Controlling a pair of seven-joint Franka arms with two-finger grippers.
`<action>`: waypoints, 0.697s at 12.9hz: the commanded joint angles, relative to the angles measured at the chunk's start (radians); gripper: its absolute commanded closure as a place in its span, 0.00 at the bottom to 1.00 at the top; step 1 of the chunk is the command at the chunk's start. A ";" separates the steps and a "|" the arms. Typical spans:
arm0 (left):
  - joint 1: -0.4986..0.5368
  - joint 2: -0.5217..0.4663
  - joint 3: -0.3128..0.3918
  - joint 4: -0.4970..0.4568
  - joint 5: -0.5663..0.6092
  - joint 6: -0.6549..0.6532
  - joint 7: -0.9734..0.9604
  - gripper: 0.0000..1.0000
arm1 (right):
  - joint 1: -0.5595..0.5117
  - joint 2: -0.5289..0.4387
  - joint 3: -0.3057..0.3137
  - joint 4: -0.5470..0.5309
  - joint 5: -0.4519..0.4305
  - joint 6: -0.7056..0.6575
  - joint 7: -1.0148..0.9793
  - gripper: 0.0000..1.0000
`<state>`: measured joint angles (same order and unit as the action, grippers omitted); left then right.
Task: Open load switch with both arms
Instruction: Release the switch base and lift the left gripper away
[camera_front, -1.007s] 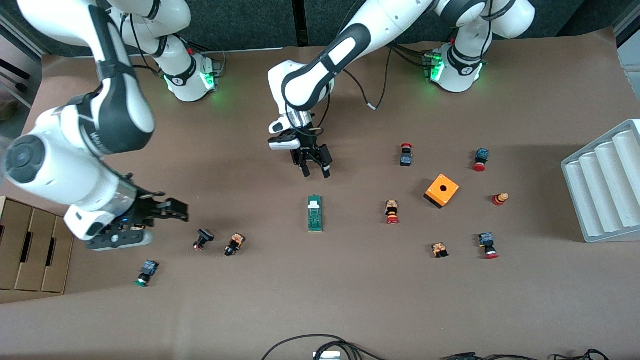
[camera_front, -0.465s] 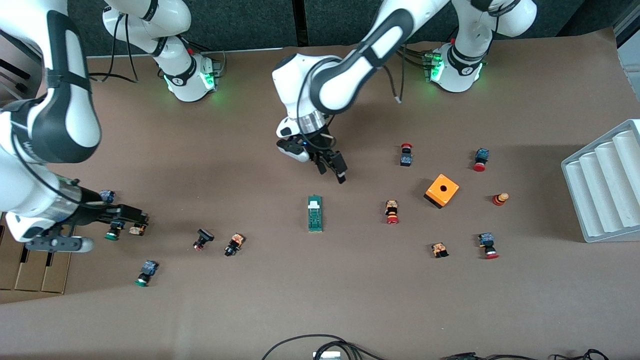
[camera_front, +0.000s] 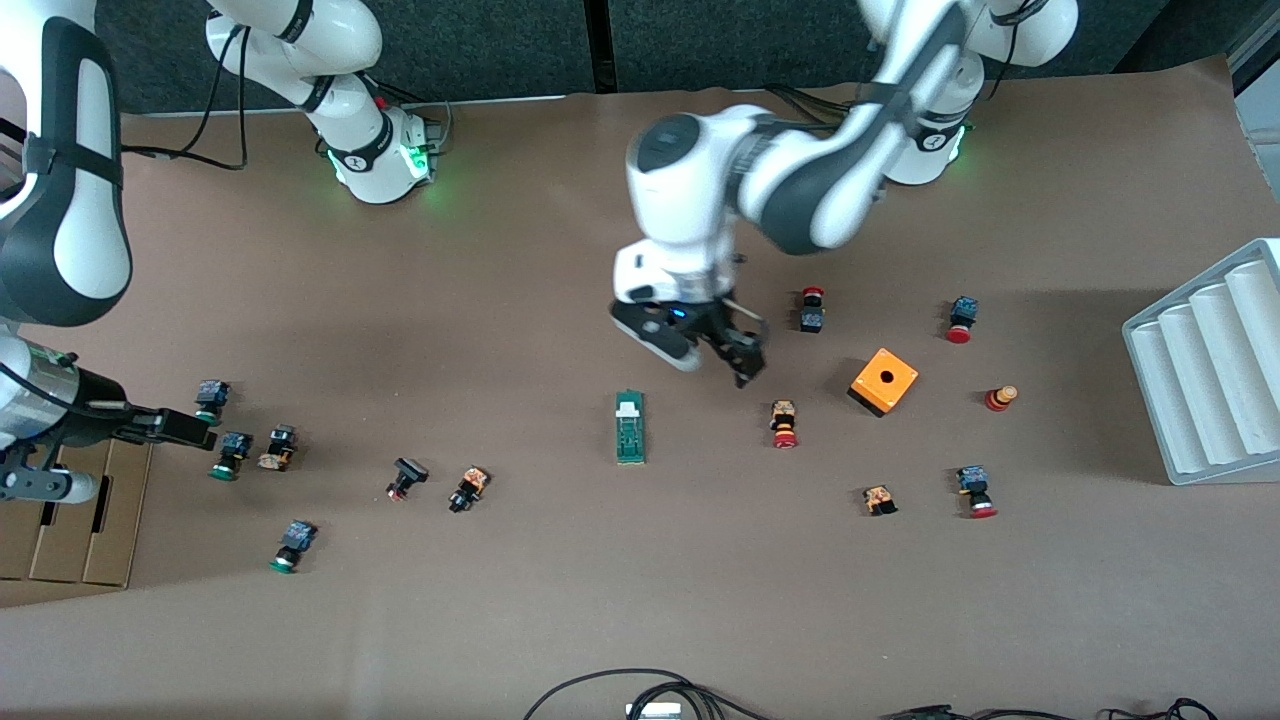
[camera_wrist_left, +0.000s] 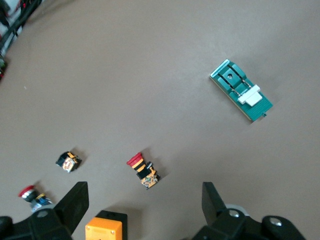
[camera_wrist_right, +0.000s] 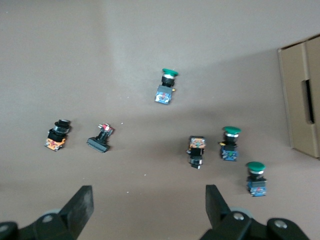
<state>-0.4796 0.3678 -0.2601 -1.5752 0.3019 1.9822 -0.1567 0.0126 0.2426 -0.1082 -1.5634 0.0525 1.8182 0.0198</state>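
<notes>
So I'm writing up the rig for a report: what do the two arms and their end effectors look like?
Both arms are glossy white with black joint bands, and black cables run along them. The bases glow green. The left end effector is black, two-fingered, below a white wrist block with a small blue light. The right end effector is black too, on a silver wrist ring.

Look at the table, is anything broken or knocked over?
Nothing looks broken or spilled. The push buttons lie scattered on their sides, like this red-capped one. The load switch lies flat and untouched. The left gripper hangs open beside it; the right gripper is open over the green-capped buttons.
</notes>
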 joint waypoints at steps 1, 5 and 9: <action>0.111 -0.053 -0.013 0.010 -0.197 -0.063 0.020 0.00 | 0.004 -0.055 0.009 0.005 -0.031 -0.045 -0.001 0.00; 0.243 -0.118 -0.005 0.065 -0.259 -0.329 0.019 0.00 | -0.008 -0.094 0.007 0.005 -0.019 -0.144 -0.004 0.00; 0.380 -0.116 -0.005 0.185 -0.259 -0.467 0.023 0.00 | 0.021 -0.104 0.021 0.009 -0.029 -0.175 -0.003 0.00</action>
<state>-0.1570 0.2474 -0.2542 -1.4389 0.0593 1.5555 -0.1333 0.0236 0.1492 -0.0906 -1.5601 0.0467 1.6676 0.0156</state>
